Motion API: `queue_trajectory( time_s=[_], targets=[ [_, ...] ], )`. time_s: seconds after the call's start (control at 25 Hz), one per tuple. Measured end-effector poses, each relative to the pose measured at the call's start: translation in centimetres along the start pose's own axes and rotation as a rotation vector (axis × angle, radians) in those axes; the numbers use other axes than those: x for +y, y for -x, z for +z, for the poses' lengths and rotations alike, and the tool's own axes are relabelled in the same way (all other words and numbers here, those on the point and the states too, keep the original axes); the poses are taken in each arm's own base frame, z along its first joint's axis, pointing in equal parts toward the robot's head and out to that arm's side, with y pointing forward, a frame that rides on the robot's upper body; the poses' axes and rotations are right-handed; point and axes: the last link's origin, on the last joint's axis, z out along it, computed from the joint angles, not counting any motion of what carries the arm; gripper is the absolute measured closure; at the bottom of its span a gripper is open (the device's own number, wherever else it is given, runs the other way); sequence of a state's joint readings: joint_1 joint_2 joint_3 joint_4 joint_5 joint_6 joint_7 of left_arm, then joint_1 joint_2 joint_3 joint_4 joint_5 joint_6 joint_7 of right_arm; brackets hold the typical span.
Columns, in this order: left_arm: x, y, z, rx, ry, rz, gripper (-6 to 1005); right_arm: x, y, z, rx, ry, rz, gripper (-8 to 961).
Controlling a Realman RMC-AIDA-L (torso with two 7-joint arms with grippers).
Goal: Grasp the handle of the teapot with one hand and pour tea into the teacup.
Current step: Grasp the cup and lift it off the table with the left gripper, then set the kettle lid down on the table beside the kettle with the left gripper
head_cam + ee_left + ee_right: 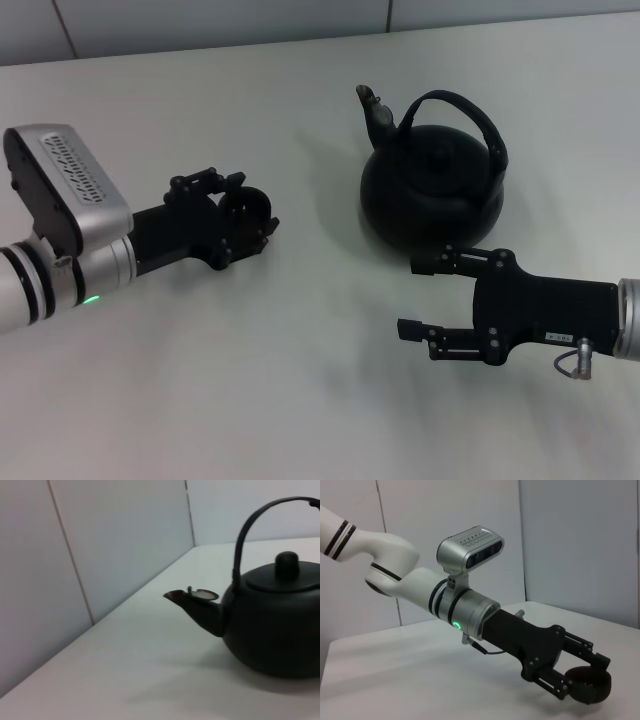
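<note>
The matte-black teapot (430,190) stands on the white table at the back right, its spout pointing to the far left. Its arched handle (470,108) stands upright over the lid. My left gripper (256,216) is low at the table's left, shut around the small black teacup (249,202). The right wrist view shows that gripper (584,678) with the teacup (592,690) between its fingers. My right gripper (418,296) is open and empty, just in front of the teapot and below the handle. The left wrist view shows the teapot (272,630), its handle (248,527) and its spout.
The white table (300,380) runs back to a pale panelled wall (100,545). Nothing else stands on it in these views.
</note>
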State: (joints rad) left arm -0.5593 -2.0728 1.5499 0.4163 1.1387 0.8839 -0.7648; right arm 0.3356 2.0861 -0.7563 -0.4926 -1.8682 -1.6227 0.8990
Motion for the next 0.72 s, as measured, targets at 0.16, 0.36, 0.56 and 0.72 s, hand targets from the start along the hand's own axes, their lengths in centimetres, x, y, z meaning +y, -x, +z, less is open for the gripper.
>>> queue_trajectory(
  time_s=[0.16,0.36,0.56,0.72],
  targets=[
    [0.37,0.22,0.39,-0.026,0.009,0.014,278,-0.05,0.07,0.06,-0.001,0.002,-0.002,183],
    [0.49,0.30,0.48,-0.033,0.012,0.019,272,-0.07,0.09,0.09,-0.001,0.002,-0.003,184],
    [0.53,0.61,0.60,-0.054,0.010,0.020,266,-0.05,0.08,0.08,-0.001,0.003,-0.003,183],
    [0.54,0.65,0.53,-0.052,0.006,0.015,262,0.01,0.02,0.06,0.001,0.004,-0.001,183]
  ],
)
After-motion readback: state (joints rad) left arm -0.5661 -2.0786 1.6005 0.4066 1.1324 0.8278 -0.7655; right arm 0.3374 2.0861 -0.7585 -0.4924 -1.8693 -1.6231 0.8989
